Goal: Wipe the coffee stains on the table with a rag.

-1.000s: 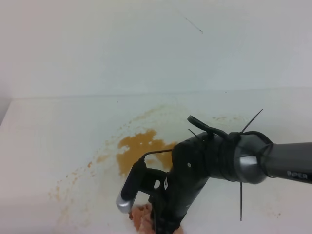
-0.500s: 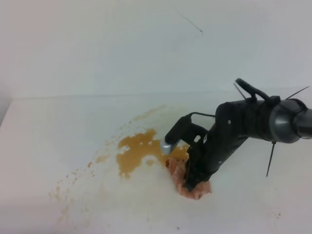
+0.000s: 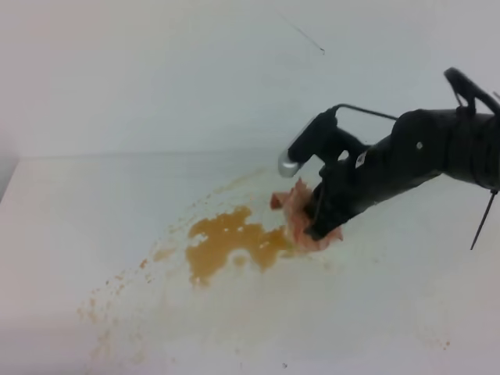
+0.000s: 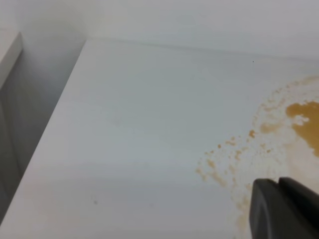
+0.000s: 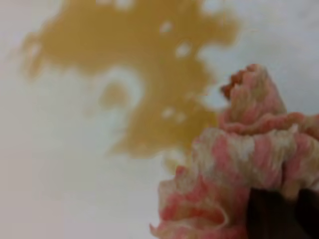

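Start at the left of the table (image 3: 62,226): your left gripper (image 4: 286,209) shows only as a dark edge at 5 o'clock in its own wrist view, and you cannot tell from that whether its jaws are apart or closed. It does not appear in the high view at all, so it is the farther arm.

Moving right in the high view, faint tan speckles trail from 7 o'clock up to the main blotch of the coffee stains (image 3: 226,244), which sits just left of centre with its long axis running roughly from 8 o'clock to 2 o'clock.

At the blotch's right edge lies the rag (image 3: 301,219), bunched and touching the liquid's margin. Your right gripper (image 3: 320,228) is clamped on that wad, fingers closed into the cloth.

The relation that matters: from your fingers the unwiped blotch lies toward 9 o'clock, slightly to 8. In the right wrist view it spreads from 12 to 9 o'clock of the rag (image 5: 239,164). A stroke toward 8 o'clock would likely follow its length.
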`<action>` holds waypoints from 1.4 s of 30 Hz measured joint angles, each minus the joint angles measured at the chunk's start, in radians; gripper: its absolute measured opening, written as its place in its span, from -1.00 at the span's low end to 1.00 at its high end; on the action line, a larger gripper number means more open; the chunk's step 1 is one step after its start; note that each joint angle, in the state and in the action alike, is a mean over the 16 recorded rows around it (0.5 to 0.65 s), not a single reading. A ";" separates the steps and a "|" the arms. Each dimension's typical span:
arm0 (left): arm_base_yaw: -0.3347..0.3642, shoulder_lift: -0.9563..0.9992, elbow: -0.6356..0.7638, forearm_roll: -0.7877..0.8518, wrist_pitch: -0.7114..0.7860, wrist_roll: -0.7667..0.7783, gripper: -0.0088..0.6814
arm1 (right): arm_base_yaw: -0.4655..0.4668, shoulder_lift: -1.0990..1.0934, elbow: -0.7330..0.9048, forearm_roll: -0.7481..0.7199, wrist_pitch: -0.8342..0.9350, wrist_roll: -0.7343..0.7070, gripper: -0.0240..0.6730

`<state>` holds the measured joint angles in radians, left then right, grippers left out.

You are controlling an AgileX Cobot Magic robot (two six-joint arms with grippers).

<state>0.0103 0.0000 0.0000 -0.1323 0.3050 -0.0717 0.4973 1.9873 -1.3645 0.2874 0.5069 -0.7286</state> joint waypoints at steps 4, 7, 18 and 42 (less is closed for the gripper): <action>0.000 0.000 0.000 0.000 0.000 0.000 -0.98 | -0.024 -0.007 0.000 0.038 -0.047 -0.002 -0.81; 0.000 0.000 0.000 0.000 0.000 0.000 -0.98 | -0.041 0.014 -0.001 0.066 -0.076 0.005 -0.82; 0.000 0.000 0.000 0.000 0.000 0.000 -0.98 | -0.062 0.165 -0.022 0.173 -0.103 0.022 -0.82; 0.000 0.000 0.000 0.000 0.000 0.000 -0.98 | 0.087 0.439 -0.567 0.201 0.259 0.023 -0.81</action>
<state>0.0103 0.0000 0.0000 -0.1323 0.3050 -0.0717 0.5842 2.4261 -1.9311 0.4889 0.7663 -0.7060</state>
